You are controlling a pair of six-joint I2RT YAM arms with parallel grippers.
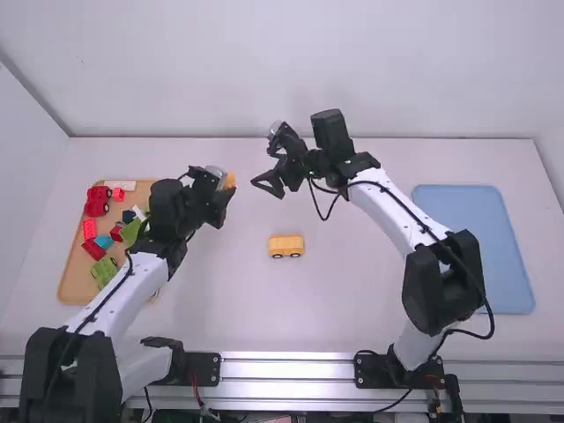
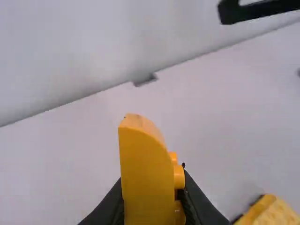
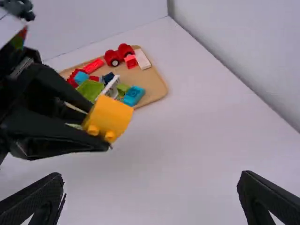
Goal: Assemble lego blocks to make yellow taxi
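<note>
Curved-faced yellow-orange block (image 2: pixel 146 180) fills the foreground of the left wrist view, held by the left gripper (image 1: pixel 221 182), its rounded studs exposed. The two grippers hang above the far half of the bench (image 1: pixel 229 308), facing each other but not touching; the right gripper (image 1: pixel 267 188) is wide open, with nothing between its fingers. Between the arms, the yellow wheeled base (image 1: pixel 286 246) of the taxi rests on the bench, nearer the robot's bases than both grippers, dark wheels showing along one side. Beside the left arm, a light wooden tray (image 1: pixel 72 278) carries a red wheeled piece (image 3: pixel 119 54), a white brick (image 3: pixel 142 59), a turquoise brick (image 3: pixel 134 95) and other red, green and blue blocks. A blue tray (image 1: pixel 471 247) lies on the right side.
</note>
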